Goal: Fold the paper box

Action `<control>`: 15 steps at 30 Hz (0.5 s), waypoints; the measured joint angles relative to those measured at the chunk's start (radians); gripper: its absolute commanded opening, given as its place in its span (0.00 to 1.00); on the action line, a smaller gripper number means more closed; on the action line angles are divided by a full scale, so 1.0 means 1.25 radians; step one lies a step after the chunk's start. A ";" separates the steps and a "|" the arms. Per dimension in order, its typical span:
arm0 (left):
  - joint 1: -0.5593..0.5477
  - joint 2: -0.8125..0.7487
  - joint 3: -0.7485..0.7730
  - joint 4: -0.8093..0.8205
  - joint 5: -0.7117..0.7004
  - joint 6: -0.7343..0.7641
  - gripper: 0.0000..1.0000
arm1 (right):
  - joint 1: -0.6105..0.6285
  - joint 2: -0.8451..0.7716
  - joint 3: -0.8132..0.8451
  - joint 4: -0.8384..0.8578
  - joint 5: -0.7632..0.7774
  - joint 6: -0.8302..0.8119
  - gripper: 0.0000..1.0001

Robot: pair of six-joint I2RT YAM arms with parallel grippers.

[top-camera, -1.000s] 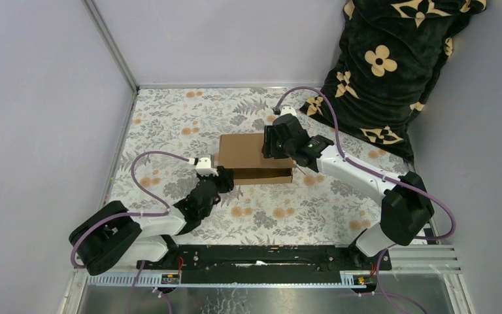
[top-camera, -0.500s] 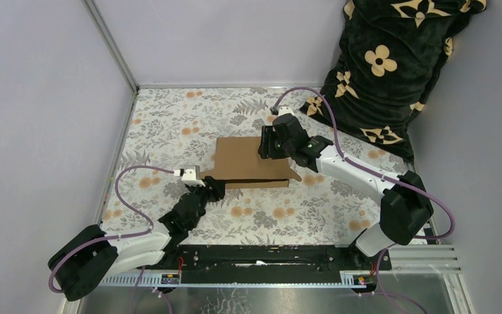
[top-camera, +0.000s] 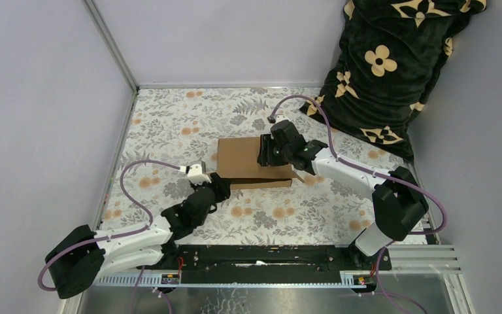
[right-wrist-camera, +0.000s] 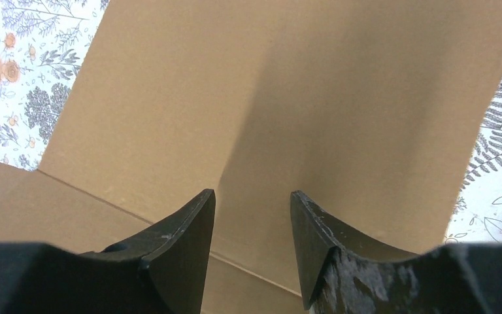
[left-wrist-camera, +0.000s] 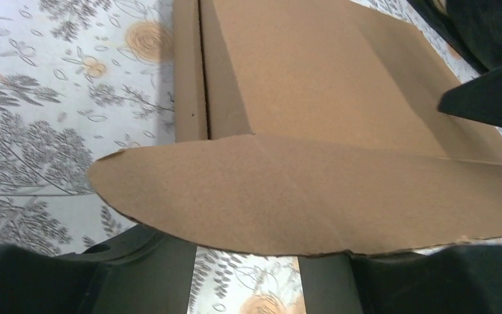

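Observation:
The paper box (top-camera: 242, 157) is plain brown cardboard, lying mid-table with its lid not fully down. My right gripper (top-camera: 271, 152) rests on the right part of the lid; in the right wrist view its fingers (right-wrist-camera: 189, 222) stand apart over the bare lid (right-wrist-camera: 301, 78) with nothing between them. At the box's front left corner is my left gripper (top-camera: 217, 186). In the left wrist view a rounded front flap (left-wrist-camera: 301, 196) sticks out over the left gripper (left-wrist-camera: 245, 261) and hides its fingertips. The two fingers (left-wrist-camera: 144, 275) are apart, with tablecloth showing between them.
A floral tablecloth (top-camera: 170, 124) covers the table. A black cushion with beige flowers (top-camera: 385, 65) leans in the back right corner. Grey walls close in the left and back sides. The arms' mounting rail (top-camera: 268, 255) runs along the near edge.
The left arm pulled back toward the near edge, then came forward again to the box's front left corner. The front flap stuck out wider half a second ago. The right gripper sank slightly.

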 measured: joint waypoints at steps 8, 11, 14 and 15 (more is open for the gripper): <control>-0.149 0.017 0.114 -0.280 -0.065 -0.190 0.58 | 0.000 0.000 -0.031 0.020 -0.012 0.003 0.53; -0.186 0.023 0.117 -0.334 -0.074 -0.235 0.58 | 0.000 0.000 -0.051 0.028 -0.013 0.003 0.53; -0.213 0.025 0.122 -0.382 -0.083 -0.265 0.58 | 0.000 0.000 -0.074 0.034 -0.013 0.003 0.53; -0.224 0.025 0.130 -0.405 -0.087 -0.276 0.58 | 0.000 0.000 -0.079 0.035 -0.013 0.003 0.53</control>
